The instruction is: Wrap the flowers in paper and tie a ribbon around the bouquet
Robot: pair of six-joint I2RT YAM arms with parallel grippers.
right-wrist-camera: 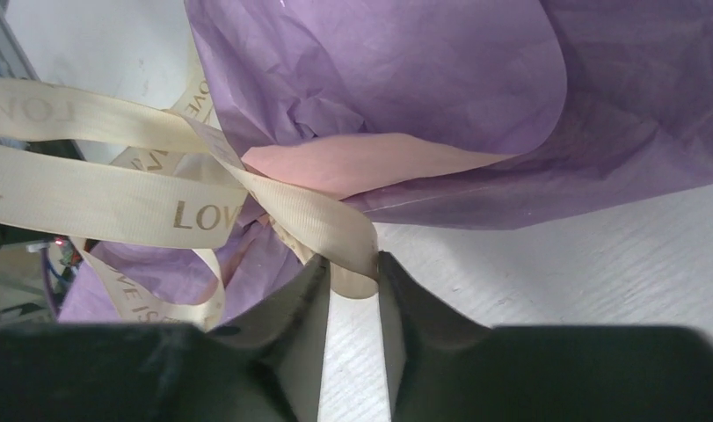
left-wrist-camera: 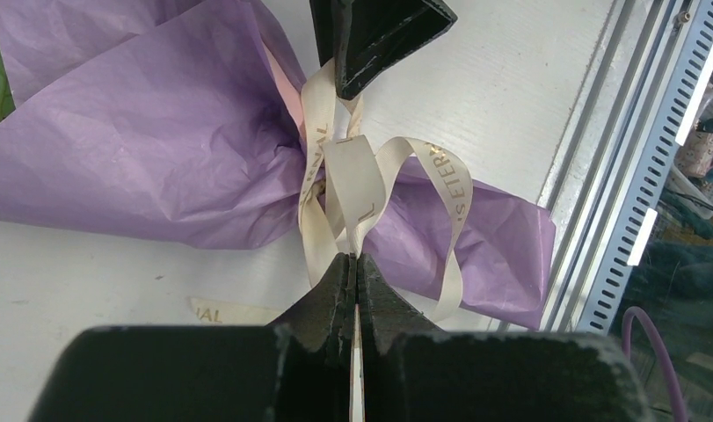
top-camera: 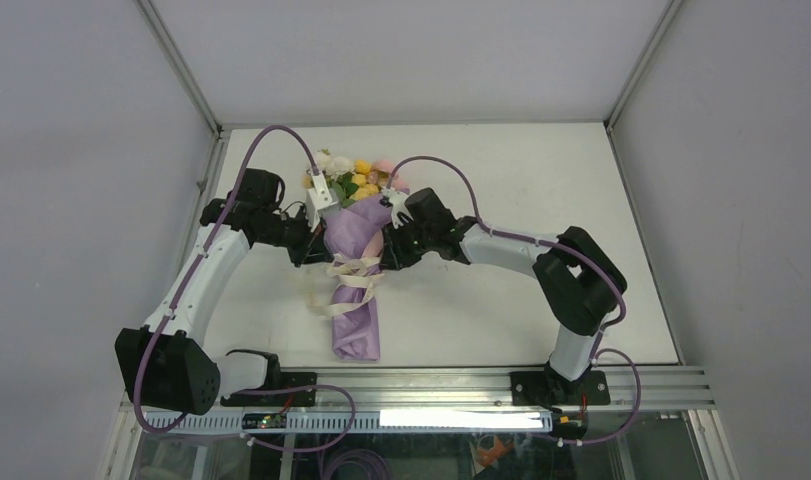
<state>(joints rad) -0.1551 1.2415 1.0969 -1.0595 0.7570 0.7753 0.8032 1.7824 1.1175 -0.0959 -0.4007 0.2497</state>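
The bouquet (top-camera: 353, 270) lies in the middle of the counter (top-camera: 541, 180), with the flowers (top-camera: 353, 172) toward 12 o'clock and the narrow end of the paper (top-camera: 357, 330) toward 6 o'clock. The ribbon (top-camera: 353, 283) goes around its waist in loose loops. At 9 o'clock of the waist the left pincer (left-wrist-camera: 353, 264) is clenched on one strand. At 3 o'clock the right pincer (right-wrist-camera: 352, 264) has its fingers apart, and a ribbon fold lies between them, not squeezed I think. I judge the tying step is in hand: next the right side must close on its strand, then the left lets go of its own. Whether a real knot exists I cannot see, and the stems are hidden inside the paper.
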